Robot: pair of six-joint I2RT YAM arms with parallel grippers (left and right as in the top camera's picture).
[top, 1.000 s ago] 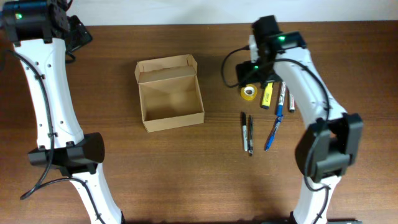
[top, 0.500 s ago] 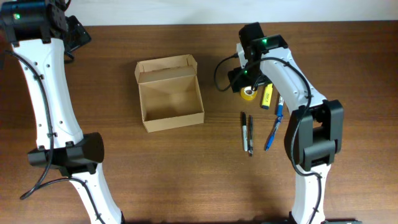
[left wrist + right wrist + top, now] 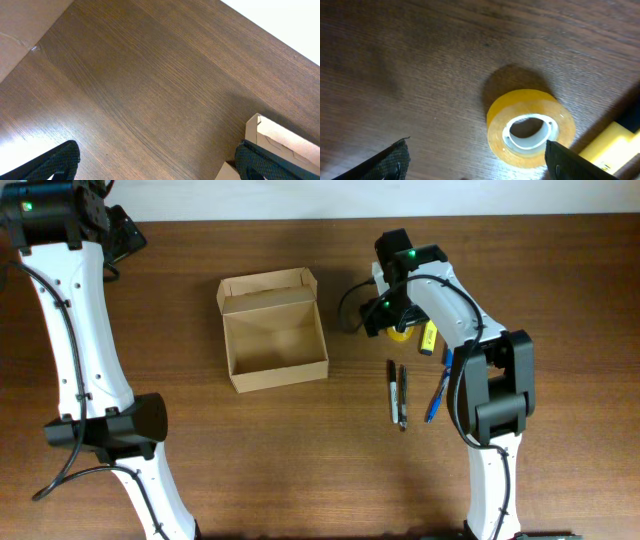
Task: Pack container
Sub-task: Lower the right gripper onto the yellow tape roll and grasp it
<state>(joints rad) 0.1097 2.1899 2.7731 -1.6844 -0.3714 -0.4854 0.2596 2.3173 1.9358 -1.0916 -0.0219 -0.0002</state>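
Observation:
The container (image 3: 272, 330) is an open tan cardboard box, its flap lid standing up at the back and nothing inside. Its corner shows in the left wrist view (image 3: 280, 142). My right gripper (image 3: 385, 315) is open and low over the table, just left of a yellow tape roll (image 3: 403, 333). In the right wrist view the tape roll (image 3: 530, 127) lies flat between the fingers, close to the right finger, and the gripper (image 3: 480, 165) is empty. My left gripper (image 3: 115, 235) is open and empty at the far left (image 3: 157, 167).
A yellow highlighter (image 3: 428, 337) lies right of the tape and shows in the right wrist view (image 3: 612, 145). Two black pens (image 3: 397, 392) and a blue pen (image 3: 437, 396) lie nearer the front. Another pen (image 3: 449, 358) lies under the right arm.
My right arm has swung left and its gripper has come down beside the tape roll. The left arm and the box have not moved.

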